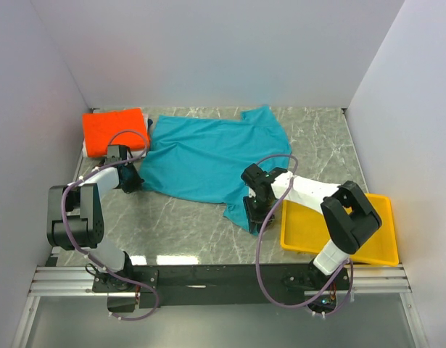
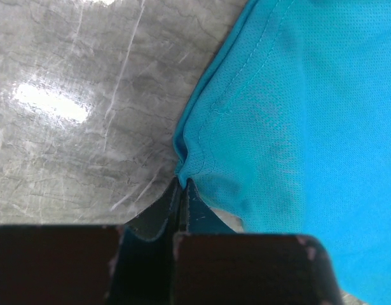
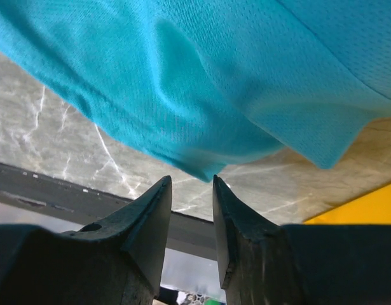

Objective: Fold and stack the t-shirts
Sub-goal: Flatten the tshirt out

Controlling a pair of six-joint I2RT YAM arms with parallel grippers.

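- Left gripper point(image 2: 181, 184) has its jaws pressed together on the very edge of the teal-blue t-shirt point(image 1: 208, 156). In the left wrist view the stitched hem puckers into small folds right at the fingertips.
- Right gripper point(image 3: 190, 180) stands with its jaws apart and a clear gap between the two dark fingers point(image 3: 154, 216). A sagging fold of the teal cloth hangs just ahead of the tips, and nothing lies between them.
- Seen from above, the teal-blue t-shirt lies spread over the middle of the grey marbled table point(image 1: 179, 225), unfolded and rumpled, with long creases running across it.
- One part of it pokes out toward the back wall, on the right side of the shirt. A narrower tail of cloth trails toward the near edge and ends under the right gripper.
- Its left edge reaches the left gripper, and its far left corner lies just beside the orange-red t-shirt point(image 1: 114, 130).
- Up close the teal fabric is a fine mesh, dotted with tiny holes. A double line of stitching follows the hem.
- Folded into a compact, roughly square pad, the orange-red t-shirt sits in the far left corner of the table. It is bright and plain, and neither gripper touches it.
- Near the right arm's base, a yellow tray point(image 1: 368, 250) rests at the near right of the table, beside the teal shirt's trailing tail but apart from it.
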